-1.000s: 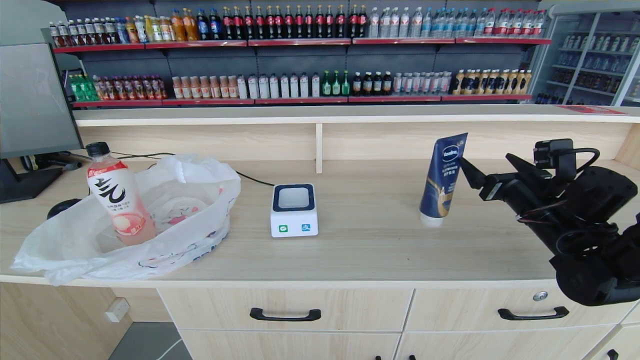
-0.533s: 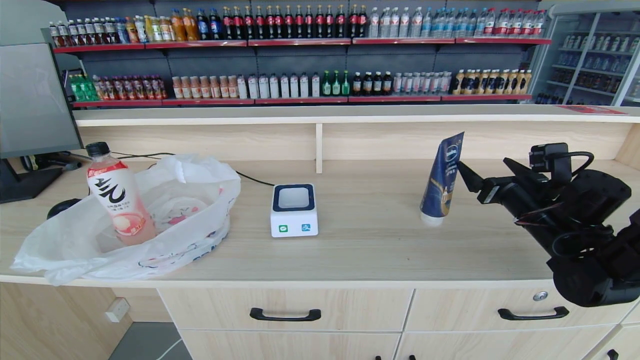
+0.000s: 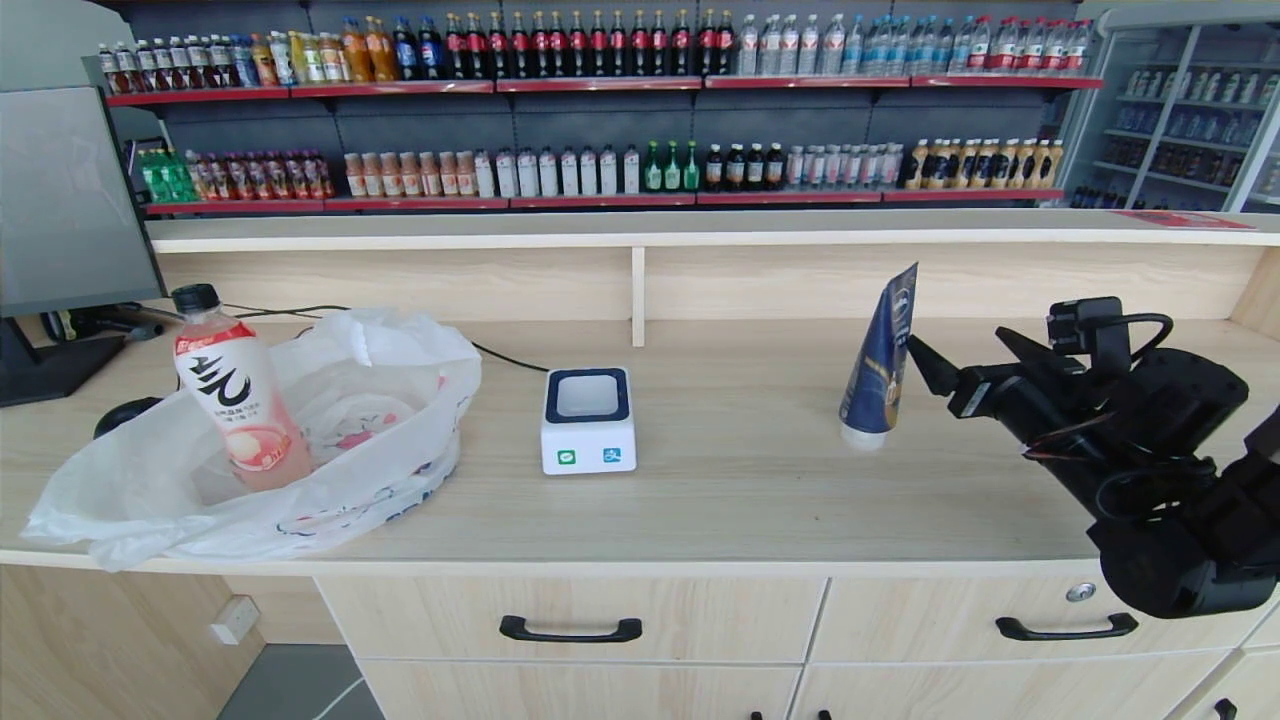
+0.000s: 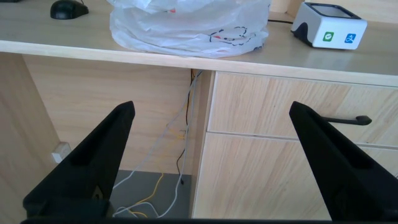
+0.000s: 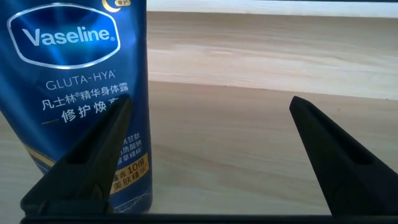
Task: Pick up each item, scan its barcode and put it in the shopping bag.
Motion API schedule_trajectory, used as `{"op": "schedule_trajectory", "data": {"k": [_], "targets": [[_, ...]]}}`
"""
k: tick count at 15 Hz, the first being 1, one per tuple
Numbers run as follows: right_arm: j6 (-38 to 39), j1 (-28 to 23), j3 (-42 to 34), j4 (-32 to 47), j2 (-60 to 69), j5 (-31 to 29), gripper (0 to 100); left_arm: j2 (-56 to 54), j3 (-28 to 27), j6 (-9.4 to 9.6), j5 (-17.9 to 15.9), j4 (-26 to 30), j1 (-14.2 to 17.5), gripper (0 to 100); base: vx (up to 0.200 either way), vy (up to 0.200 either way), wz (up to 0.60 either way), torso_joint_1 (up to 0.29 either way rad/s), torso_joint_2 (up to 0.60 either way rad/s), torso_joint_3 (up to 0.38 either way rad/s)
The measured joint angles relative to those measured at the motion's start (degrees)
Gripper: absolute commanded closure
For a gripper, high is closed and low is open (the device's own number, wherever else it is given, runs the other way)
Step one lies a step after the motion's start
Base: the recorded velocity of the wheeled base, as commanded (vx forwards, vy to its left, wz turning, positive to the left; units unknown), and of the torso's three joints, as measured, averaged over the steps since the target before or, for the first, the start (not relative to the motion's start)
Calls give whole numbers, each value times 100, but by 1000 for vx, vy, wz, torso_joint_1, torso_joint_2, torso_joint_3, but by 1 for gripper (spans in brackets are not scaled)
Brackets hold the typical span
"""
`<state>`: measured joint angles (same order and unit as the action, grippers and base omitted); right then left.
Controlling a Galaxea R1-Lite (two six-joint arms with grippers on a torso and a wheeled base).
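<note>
A dark blue tube (image 3: 881, 355) stands on its white cap on the right part of the counter (image 3: 740, 500); up close the tube (image 5: 81, 93) lies just beyond one finger (image 5: 87, 168), not between the two. My right gripper (image 3: 953, 336) (image 5: 210, 102) is open, its near fingertip at the tube's side. A white scanner (image 3: 588, 420) (image 4: 329, 26) sits mid-counter. The white shopping bag (image 3: 300, 450) (image 4: 186, 25) lies at the left with a pink drink bottle (image 3: 235, 390) upright in it. My left gripper (image 4: 211, 109) hangs open below the counter edge, facing the cabinet.
A monitor (image 3: 60, 200) and a black mouse (image 3: 125, 415) are at the far left, and a cable runs behind the bag. A raised ledge (image 3: 700, 240) with a divider (image 3: 637, 295) backs the counter. Drawers with black handles (image 3: 570, 630) sit beneath.
My right gripper has moved left and slightly down toward the tube. The tube has turned, showing a narrower face. The bag, bottle and scanner have not moved.
</note>
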<state>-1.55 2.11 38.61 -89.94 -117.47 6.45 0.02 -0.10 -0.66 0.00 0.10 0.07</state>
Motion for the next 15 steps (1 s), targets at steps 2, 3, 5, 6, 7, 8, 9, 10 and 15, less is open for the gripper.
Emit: {"op": "schedule_trajectory", "data": {"k": [2, 3, 5, 6, 7, 8, 9, 10, 15], "targets": [[0, -11, -7, 0, -34, 20, 0, 0, 0, -2, 0, 0, -2, 0, 0, 0, 0, 0, 0, 0], [0, -16, -5, 0, -52, 22, 0, 0, 0, -2, 0, 0, -2, 0, 0, 0, 0, 0, 0, 0], [5, -40, -7, 2, -85, 50, 0, 0, 0, -2, 0, 0, 0, 0, 0, 0, 0, 0, 0, 0], [7, -60, -9, 2, -96, 99, 0, 0, 0, -2, 0, 0, 2, 0, 0, 0, 0, 0, 0, 0], [0, -79, -9, 0, -113, 211, 0, 0, 0, -2, 0, 0, 0, 0, 0, 0, 0, 0, 0, 0], [-6, -93, -9, 0, -133, 233, 0, 0, 0, -2, 0, 0, 0, 0, 0, 0, 0, 0, 0, 0], [-6, -93, -9, 0, -155, 239, 0, 0, 0, -2, 0, 0, 0, 0, 0, 0, 0, 0, 0, 0], [-6, -96, -7, 2, -183, 241, 0, 0, 0, 0, 0, 0, 0, 0, 0, 0, 0, 0, 0, 0], [-9, -99, 56, 0, -310, 257, 0, 0, 0, 0, 0, 0, -2, 0, 0, 0, 0, 0, 0, 0]]}}
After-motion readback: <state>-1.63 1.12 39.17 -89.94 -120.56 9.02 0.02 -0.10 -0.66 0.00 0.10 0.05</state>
